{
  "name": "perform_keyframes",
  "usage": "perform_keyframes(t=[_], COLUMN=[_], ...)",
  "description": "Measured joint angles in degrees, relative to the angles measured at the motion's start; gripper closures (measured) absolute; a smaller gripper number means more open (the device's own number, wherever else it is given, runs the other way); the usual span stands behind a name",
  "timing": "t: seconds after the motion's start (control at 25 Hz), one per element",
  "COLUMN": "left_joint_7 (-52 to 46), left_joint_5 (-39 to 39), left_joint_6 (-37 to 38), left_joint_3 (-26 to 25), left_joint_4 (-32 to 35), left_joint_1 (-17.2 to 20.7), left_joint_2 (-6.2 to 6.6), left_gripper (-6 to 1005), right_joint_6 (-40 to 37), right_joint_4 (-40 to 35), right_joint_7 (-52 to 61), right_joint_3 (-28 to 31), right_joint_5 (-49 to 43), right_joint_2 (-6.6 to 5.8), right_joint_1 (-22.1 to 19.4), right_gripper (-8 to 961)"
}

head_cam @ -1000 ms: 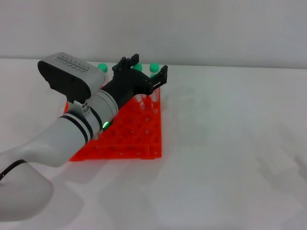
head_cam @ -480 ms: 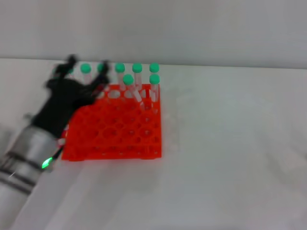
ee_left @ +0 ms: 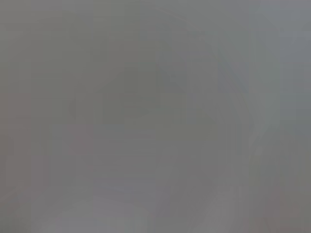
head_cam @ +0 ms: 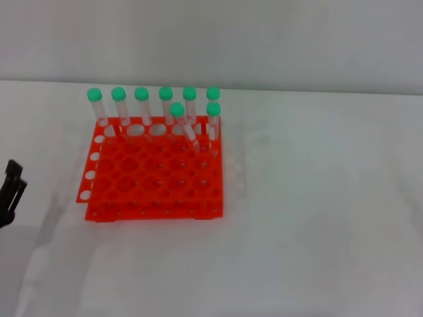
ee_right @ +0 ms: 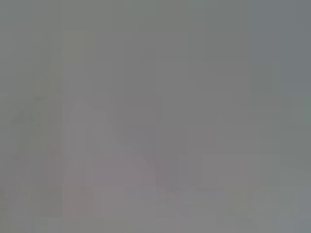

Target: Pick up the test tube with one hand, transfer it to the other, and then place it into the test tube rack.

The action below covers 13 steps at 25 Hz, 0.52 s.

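Note:
The orange-red test tube rack [head_cam: 153,179] stands on the white table, left of centre in the head view. Several green-capped test tubes stand in its back row. Two more stand in the second row: one leaning [head_cam: 180,119] and one upright [head_cam: 213,115] at the right corner. My left gripper [head_cam: 14,179] shows only as black fingertips at the far left edge, well clear of the rack, fingers apart and empty. My right gripper is out of view. Both wrist views show only flat grey.
The white table [head_cam: 317,198] stretches to the right of the rack and in front of it. A pale wall runs behind the table's far edge.
My left arm has pulled back from over the rack's back rows, leftward and toward me, to the picture's left edge. The tubes stay in the rack.

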Motion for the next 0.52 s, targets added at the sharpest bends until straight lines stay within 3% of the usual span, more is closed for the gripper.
perform_keyframes(t=[0.16,0.52], left_joint_7=[-1.3,-2.9], left_joint_5=[0.0,0.0], left_joint_6=[0.8,2.0], left_joint_3=[3.6,5.9], left_joint_4=[0.1,0.2], left_joint_1=[0.1,-0.2], left_joint_2=[0.19,0.19], left_gripper=[118,118], right_joint_6=[0.0,-1.9], right_joint_4=[2.1,3.1], right_joint_7=[-0.4,-0.4], right_joint_3=[3.9,4.4], right_joint_5=[0.0,-0.1], right_joint_2=[0.05,0.09], right_joint_1=[0.6,0.9], right_gripper=[206,205])
